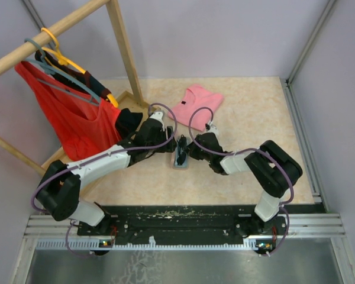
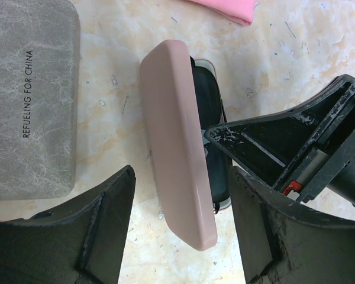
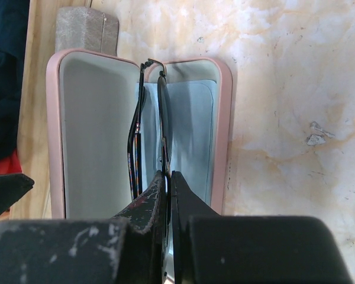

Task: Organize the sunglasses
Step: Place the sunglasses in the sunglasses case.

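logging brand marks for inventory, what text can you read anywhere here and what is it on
"REFUELING FOR CHINA": printed along the grey case, left wrist view.
No text shows on the pink case, the sunglasses, the red garment or the pink garment.
Any marking on the arms is too small to read.

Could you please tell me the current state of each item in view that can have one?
Pink case: open, lid raised.
Sunglasses: folded, on edge inside the pink case.
Grey case: closed.
Left fingers: open, either side of the pink case's lid.
Right fingers: shut on the sunglasses.
Red garment: hanging from the wooden rack.
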